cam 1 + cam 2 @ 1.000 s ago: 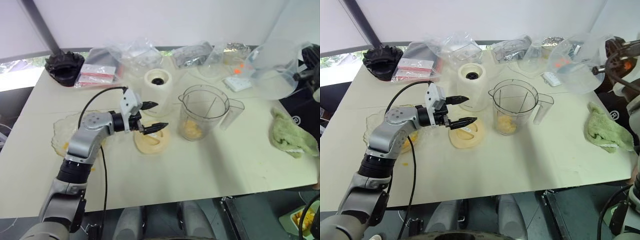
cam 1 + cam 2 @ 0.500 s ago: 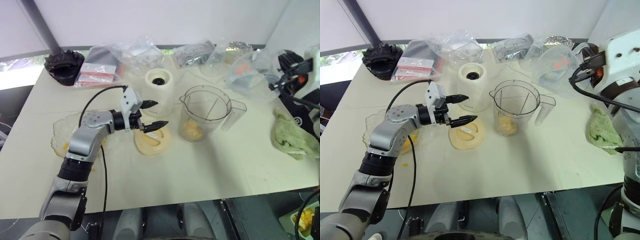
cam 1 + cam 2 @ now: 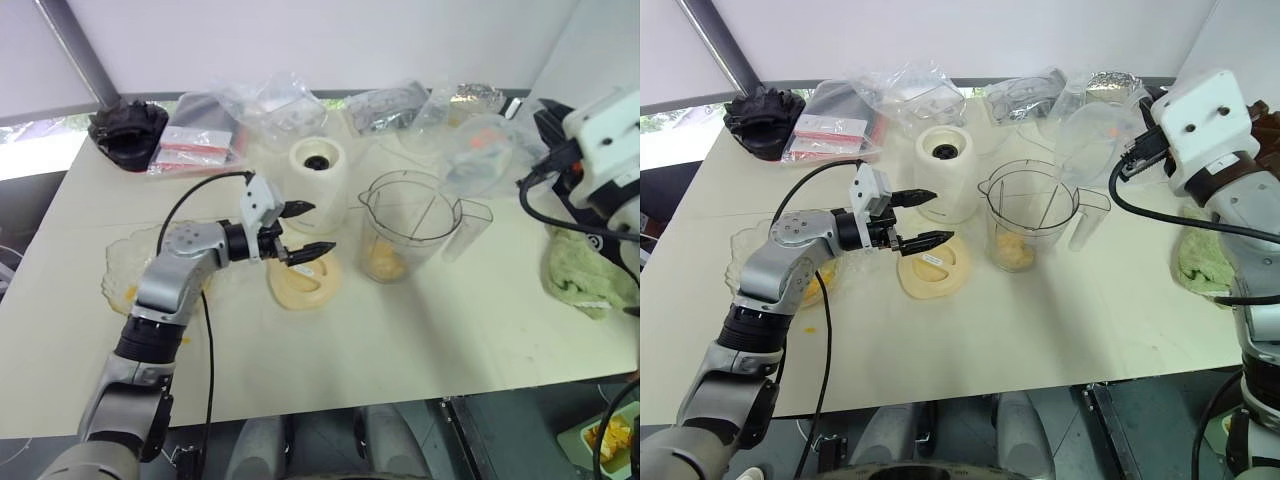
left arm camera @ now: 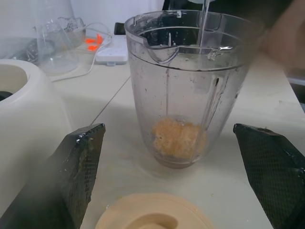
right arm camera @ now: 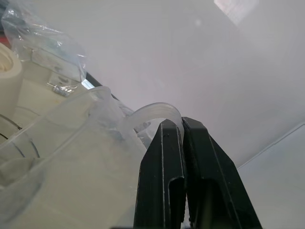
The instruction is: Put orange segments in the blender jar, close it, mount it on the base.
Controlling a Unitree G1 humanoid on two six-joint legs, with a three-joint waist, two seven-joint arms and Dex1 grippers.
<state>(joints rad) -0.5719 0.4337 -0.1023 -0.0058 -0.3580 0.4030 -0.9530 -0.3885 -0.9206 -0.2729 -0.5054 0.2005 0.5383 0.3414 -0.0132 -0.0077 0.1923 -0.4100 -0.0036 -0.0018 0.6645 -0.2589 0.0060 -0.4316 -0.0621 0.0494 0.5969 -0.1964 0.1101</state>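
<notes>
**Clear plastic cup aloft beside the jar, lid not yet on**

Looks like the tail end of the filling step. Holds a clear cup (image 3: pixel 1092 135) by its thin looped handle in the right gripper (image 5: pixel 182 125), fingers pinched tight on it, cup tipped and raised just behind and to the right of the blender jar (image 3: pixel 408 225). Cannot tell whether anything is left in the cup.

Hovers the left gripper (image 3: pixel 308 232) empty, spread wide, over the cream lid (image 3: pixel 303 283), aimed at the jar and just in front of the base (image 3: pixel 318 180).

Finds the orange segments (image 3: pixel 383 260) piled at the bottom of the jar, upright on the table between lid and cup.

Next, probably: set the cup down clear of the jar, then lower onto the lid, grip its rim and seat it squarely before any lift to the base.
</notes>
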